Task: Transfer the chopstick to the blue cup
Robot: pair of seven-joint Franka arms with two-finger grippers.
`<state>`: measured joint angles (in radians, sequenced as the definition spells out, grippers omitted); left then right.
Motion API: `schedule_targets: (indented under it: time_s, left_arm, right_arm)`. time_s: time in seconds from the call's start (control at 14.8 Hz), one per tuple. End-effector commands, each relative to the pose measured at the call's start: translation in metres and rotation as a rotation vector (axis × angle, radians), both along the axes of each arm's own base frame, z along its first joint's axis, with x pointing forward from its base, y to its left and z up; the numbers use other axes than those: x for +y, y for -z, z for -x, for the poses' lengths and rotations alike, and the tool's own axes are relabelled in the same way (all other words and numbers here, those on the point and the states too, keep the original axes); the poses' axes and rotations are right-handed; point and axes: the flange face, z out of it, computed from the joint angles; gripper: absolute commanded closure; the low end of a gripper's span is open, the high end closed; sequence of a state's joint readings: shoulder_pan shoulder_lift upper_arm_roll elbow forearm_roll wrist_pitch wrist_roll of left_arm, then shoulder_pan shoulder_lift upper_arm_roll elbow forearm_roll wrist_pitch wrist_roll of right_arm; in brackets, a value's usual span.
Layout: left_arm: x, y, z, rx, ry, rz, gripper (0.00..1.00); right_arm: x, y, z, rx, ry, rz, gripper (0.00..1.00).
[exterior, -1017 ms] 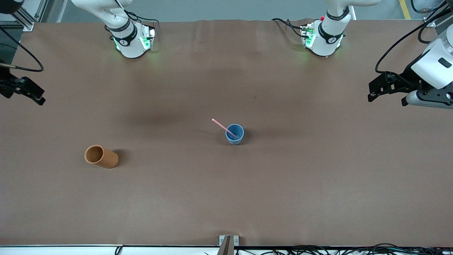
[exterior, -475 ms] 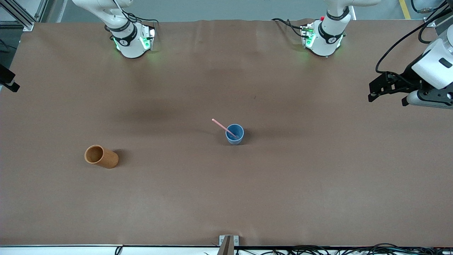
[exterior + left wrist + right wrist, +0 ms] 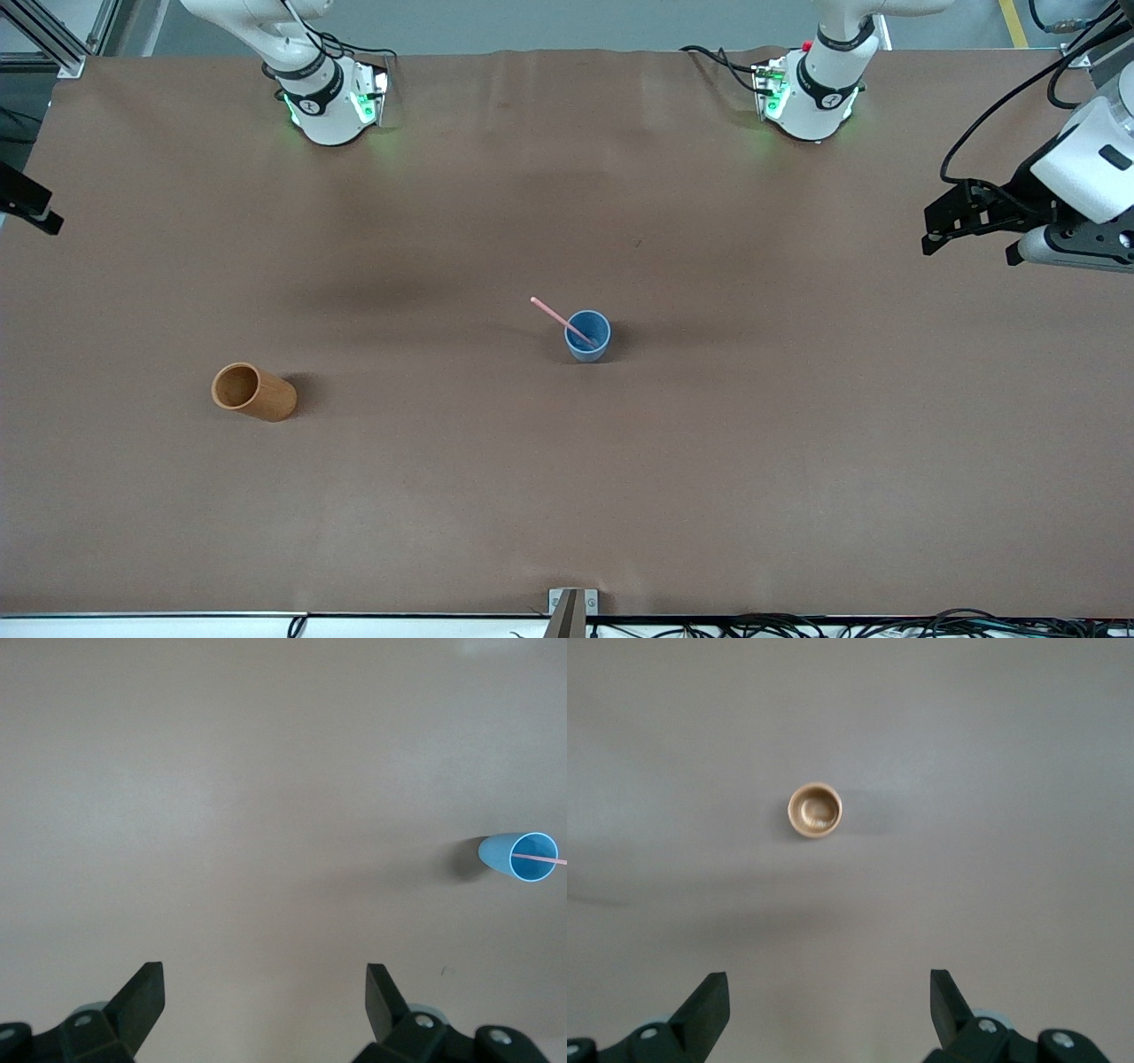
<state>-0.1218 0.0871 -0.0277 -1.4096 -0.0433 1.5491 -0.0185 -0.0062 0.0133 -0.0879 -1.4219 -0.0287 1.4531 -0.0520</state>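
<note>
The blue cup (image 3: 587,336) stands upright in the middle of the table. The pale pink chopstick (image 3: 551,311) stands in it, leaning on the rim toward the right arm's end. Cup (image 3: 519,856) and chopstick (image 3: 537,856) also show in the left wrist view. My left gripper (image 3: 930,232) hangs open and empty over the left arm's end of the table; its open fingers frame bare table in its wrist view (image 3: 263,985). My right gripper (image 3: 829,992) is open and empty; in the front view only a dark part of it (image 3: 31,206) shows at the right arm's end.
An orange-brown wooden cup (image 3: 253,392) stands toward the right arm's end, nearer to the front camera than the blue cup; it also shows in the right wrist view (image 3: 814,810). A brown cloth (image 3: 797,443) covers the table. A metal bracket (image 3: 571,607) sits at the front edge.
The right gripper has drawn back from over the table to the edge at the right arm's end. The left gripper, the cup and the chopstick have not moved.
</note>
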Motion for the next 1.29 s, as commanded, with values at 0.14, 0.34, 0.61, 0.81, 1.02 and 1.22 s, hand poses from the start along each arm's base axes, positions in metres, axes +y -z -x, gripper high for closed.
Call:
schedule_targets:
  time_s: [0.14, 0.34, 0.61, 0.81, 1.02, 1.22]
  left_arm:
    - [0.005, -0.006, 0.000, 0.001, 0.007, 0.011, 0.00]
    - [0.005, -0.006, 0.000, 0.001, 0.007, 0.011, 0.00]
    - [0.005, -0.005, 0.000, 0.003, 0.007, 0.011, 0.00]
    - [0.005, -0.006, 0.000, 0.001, 0.007, 0.011, 0.00]
    - [0.005, -0.006, 0.000, 0.001, 0.007, 0.011, 0.00]
    - [0.004, -0.006, 0.000, 0.001, 0.007, 0.011, 0.00]
  right_arm:
    - [0.001, 0.008, 0.004, 0.031, -0.039, -0.022, 0.00]
    - [0.015, 0.006, 0.018, 0.030, -0.067, -0.018, 0.00]
    - [0.016, 0.006, 0.017, 0.022, -0.069, -0.017, 0.00]
    - [0.010, 0.011, 0.021, 0.010, -0.059, -0.020, 0.01]
    - [0.003, 0.015, 0.025, 0.003, -0.047, -0.023, 0.01]
    - [0.003, 0.015, 0.024, 0.000, -0.045, -0.024, 0.01]
